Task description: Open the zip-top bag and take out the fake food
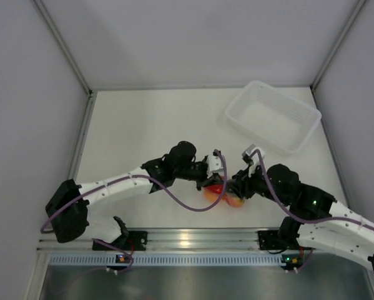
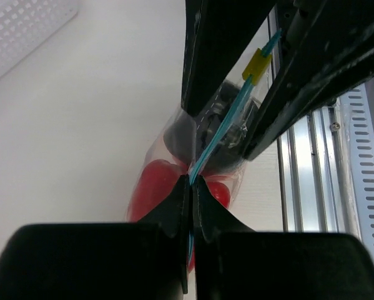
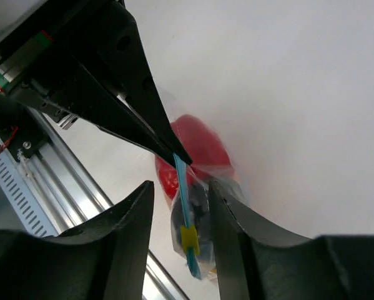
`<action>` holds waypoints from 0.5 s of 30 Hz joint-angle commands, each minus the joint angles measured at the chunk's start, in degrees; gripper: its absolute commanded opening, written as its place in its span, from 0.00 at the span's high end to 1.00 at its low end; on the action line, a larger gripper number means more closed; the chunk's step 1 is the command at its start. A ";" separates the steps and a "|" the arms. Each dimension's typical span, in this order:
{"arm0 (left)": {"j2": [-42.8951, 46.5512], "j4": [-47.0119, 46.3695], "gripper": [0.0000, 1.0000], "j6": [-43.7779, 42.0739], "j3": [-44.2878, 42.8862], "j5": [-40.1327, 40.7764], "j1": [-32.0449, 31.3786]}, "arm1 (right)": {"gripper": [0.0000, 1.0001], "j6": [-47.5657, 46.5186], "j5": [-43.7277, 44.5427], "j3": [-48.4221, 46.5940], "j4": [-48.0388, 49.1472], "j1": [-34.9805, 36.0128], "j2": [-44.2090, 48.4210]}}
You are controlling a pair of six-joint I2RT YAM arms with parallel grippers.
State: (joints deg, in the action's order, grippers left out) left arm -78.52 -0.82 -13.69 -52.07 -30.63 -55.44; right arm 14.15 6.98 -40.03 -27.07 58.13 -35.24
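The clear zip-top bag (image 1: 221, 190) hangs between my two grippers near the table's front edge. Its light-blue zip strip (image 2: 221, 131) carries a yellow slider (image 2: 256, 64). Inside show the red pepper (image 2: 150, 187) and a dark round piece (image 2: 180, 134); an orange piece (image 1: 235, 201) shows from above. My left gripper (image 2: 191, 187) is shut on the zip strip's end. My right gripper (image 3: 182, 194) is open, its fingers on either side of the strip (image 3: 182, 187) and the slider (image 3: 189, 238), not touching them. The red pepper (image 3: 199, 147) shows behind.
A white translucent tray (image 1: 273, 117) stands at the back right, and its perforated wall shows in the left wrist view (image 2: 21, 28). The aluminium rail (image 1: 193, 237) runs along the near edge, right below the bag. Enclosure walls stand on both sides.
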 commanded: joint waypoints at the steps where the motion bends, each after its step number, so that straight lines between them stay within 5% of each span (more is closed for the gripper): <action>1: 4.51 0.64 1.00 -0.81 -2.07 -1.01 0.33 | 0.58 0.26 1.37 0.57 3.25 0.93 6.21; 6: 7.68 3.10 1.00 1.47 -1.45 -2.06 0.24 | 0.44 0.35 -1.26 3.20 6.14 0.93 13.17; 15: 14.97 3.54 1.00 5.42 -1.19 -7.95 0.24 | 0.46 -2.98 -15.58 4.70 9.58 0.93 17.49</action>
State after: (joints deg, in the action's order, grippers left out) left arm -66.67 4.78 -10.33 -52.07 -34.37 -55.18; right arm 13.32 -2.94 -34.50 -21.76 58.13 -18.70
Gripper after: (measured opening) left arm 0.024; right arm 0.550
